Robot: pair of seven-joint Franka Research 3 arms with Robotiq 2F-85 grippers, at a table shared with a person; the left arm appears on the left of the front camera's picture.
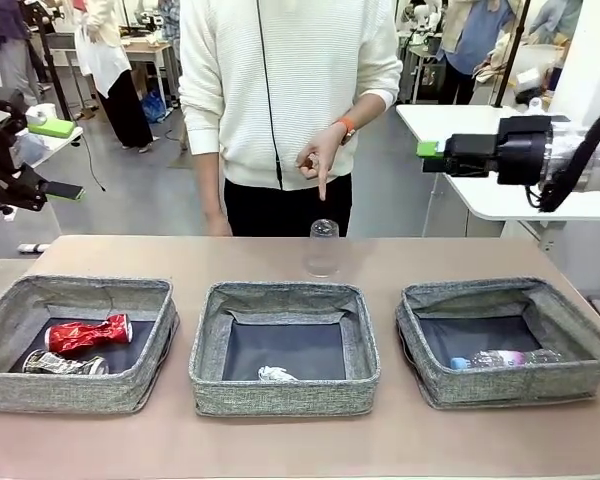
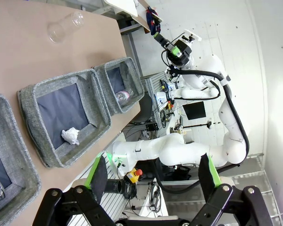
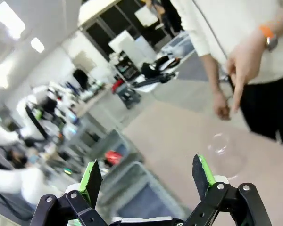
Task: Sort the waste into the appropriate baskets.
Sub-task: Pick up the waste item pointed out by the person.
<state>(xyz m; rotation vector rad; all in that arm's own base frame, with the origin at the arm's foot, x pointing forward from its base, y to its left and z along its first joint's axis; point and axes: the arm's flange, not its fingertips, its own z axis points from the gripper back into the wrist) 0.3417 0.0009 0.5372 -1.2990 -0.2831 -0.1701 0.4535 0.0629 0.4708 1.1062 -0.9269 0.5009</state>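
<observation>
Behind the three baskets, on the tan counter (image 1: 100,255), one clear cup (image 1: 322,248) is left unsorted, pointed at by the person's hand (image 1: 320,155). Cans, paper and bottle are already binned. Both tools, left (image 2: 153,176) and right (image 1: 428,150), are held spread and empty. Next, the cup must be grasped gently.

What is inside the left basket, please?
The left basket holds a crushed red can and, in front of it, a crushed dark printed can. The near wall hides the floor strip behind it, so anything there cannot be seen.
</observation>
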